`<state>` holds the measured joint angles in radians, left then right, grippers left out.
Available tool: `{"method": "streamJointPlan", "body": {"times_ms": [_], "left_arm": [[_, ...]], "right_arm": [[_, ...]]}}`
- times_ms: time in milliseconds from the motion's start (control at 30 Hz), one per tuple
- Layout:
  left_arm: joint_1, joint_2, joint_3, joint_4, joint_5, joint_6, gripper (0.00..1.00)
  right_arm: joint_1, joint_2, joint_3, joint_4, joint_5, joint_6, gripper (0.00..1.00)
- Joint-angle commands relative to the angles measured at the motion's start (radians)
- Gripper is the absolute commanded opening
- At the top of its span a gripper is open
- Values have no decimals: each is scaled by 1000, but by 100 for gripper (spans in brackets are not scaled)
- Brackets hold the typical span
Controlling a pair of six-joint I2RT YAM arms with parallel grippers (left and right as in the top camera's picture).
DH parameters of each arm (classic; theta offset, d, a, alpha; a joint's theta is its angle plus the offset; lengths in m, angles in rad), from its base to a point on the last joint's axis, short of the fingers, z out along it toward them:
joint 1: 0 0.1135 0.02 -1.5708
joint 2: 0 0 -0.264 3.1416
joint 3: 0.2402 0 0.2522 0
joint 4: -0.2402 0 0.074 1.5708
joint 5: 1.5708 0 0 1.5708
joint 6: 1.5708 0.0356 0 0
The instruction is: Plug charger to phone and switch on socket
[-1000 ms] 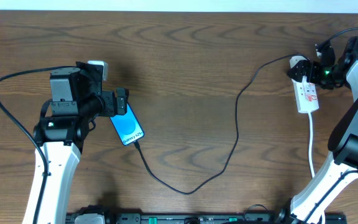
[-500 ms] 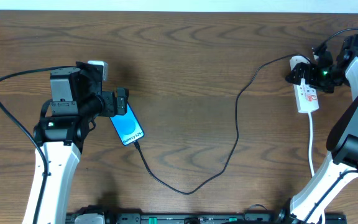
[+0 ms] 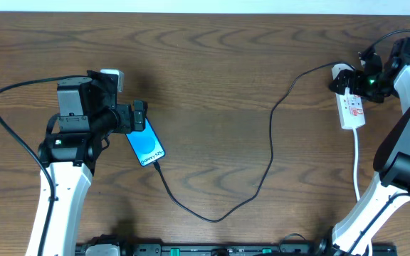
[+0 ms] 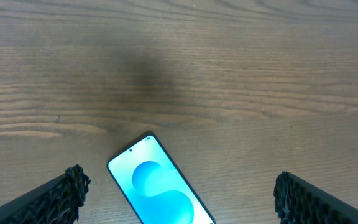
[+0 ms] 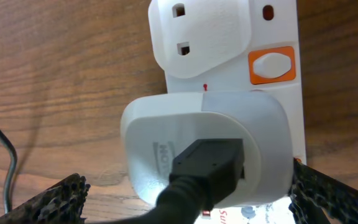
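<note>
The right pincer (image 3: 354,80) is being held spread over the socket (image 3: 352,110), astride the charger (image 3: 272,149) plug, presumably so the switch (image 5: 272,65) can be pressed. Well left of the socket, the phone (image 3: 146,146) is lying far below the spread left pincer (image 3: 139,117), with the cable tip apparently seated.

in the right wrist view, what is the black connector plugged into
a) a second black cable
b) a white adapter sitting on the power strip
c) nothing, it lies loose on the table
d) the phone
b: the black connector goes into the face of the white adapter, which is seated on the white power strip.
</note>
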<state>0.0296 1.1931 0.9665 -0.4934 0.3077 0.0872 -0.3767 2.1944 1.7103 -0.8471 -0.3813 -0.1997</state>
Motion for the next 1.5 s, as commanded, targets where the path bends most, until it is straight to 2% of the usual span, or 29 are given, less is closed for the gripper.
{"method": "streamJointPlan", "body": {"times_ms": [0, 367, 1467], "left_arm": [[-3, -5, 26, 0, -10, 21, 98], [-3, -5, 26, 0, -10, 21, 98], [-3, -5, 26, 0, -10, 21, 98]], "right_arm": [[8, 18, 1, -1, 1, 1, 99], [8, 18, 1, -4, -101, 27, 99], [13, 18, -8, -21, -180, 58, 99]]}}
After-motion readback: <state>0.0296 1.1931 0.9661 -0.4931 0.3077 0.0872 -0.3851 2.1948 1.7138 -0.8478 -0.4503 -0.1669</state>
